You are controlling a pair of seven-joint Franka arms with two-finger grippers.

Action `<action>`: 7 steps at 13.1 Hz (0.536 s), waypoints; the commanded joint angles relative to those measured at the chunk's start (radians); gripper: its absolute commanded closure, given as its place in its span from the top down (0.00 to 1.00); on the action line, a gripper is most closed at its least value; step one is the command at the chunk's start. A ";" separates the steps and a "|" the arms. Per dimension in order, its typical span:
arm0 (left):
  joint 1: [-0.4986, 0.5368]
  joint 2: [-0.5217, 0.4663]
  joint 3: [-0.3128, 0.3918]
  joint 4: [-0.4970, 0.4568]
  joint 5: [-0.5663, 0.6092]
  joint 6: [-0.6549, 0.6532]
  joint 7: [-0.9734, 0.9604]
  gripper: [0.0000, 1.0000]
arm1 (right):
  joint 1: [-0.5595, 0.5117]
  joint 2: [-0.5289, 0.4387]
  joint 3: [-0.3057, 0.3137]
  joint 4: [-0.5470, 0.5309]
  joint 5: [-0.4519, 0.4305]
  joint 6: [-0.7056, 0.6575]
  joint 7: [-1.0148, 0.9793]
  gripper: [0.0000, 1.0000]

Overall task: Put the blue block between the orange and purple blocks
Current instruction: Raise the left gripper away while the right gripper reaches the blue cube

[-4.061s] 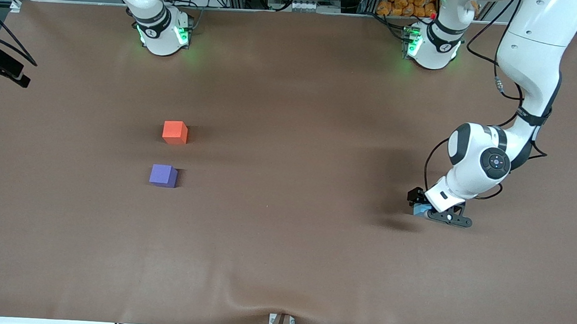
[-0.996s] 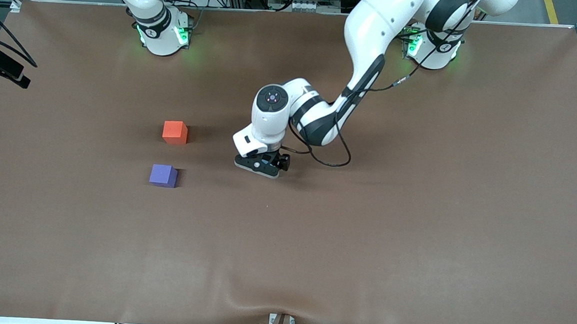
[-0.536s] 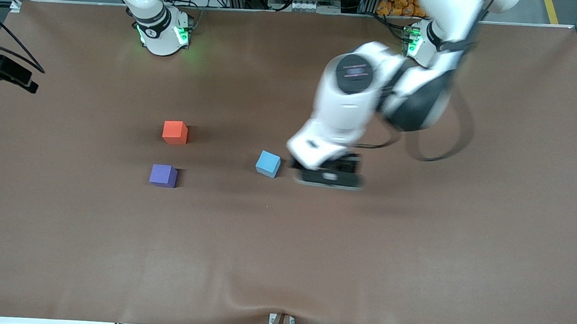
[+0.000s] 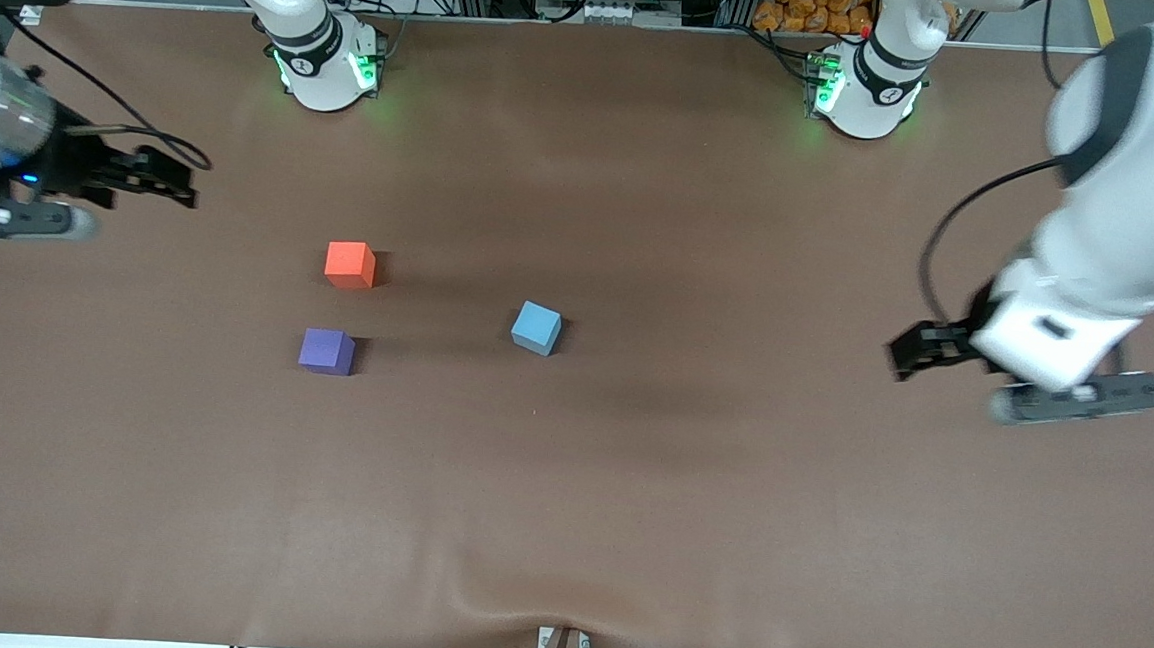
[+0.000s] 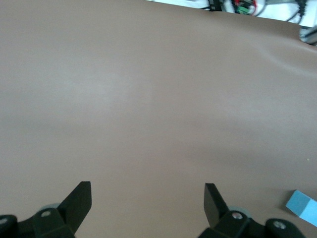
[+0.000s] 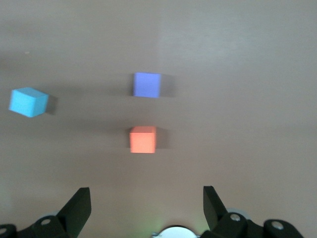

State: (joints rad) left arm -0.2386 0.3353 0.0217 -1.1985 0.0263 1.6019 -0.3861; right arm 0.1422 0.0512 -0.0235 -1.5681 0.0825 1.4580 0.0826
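The blue block lies alone on the brown table near its middle. It also shows in the left wrist view and the right wrist view. The orange block and the purple block sit toward the right arm's end, the purple one nearer the front camera, a narrow gap between them. My left gripper is open and empty over bare table toward the left arm's end. My right gripper is open and empty over the right arm's end.
The arms' bases stand at the table's back edge. The brown mat has a wrinkle at the front edge.
My left gripper let go of the blue block near the table's middle and swung away toward the left arm's end. My right gripper has come further into the front view.
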 commanded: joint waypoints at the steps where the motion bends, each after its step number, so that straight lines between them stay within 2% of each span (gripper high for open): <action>1: 0.045 -0.065 -0.013 -0.043 0.020 -0.046 -0.002 1.00 | 0.086 0.076 -0.009 0.060 0.066 -0.007 0.170 1.00; 4: 0.114 -0.102 -0.017 -0.046 0.020 -0.071 0.065 1.00 | 0.226 0.159 -0.009 0.060 0.074 0.114 0.360 1.00; 7: 0.127 -0.114 -0.017 -0.050 0.017 -0.071 0.111 1.00 | 0.377 0.274 -0.007 0.060 0.083 0.261 0.541 1.00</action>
State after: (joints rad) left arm -0.1173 0.2539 0.0198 -1.2148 0.0264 1.5335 -0.2915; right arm 0.4427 0.2463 -0.0198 -1.5475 0.1497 1.6672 0.5331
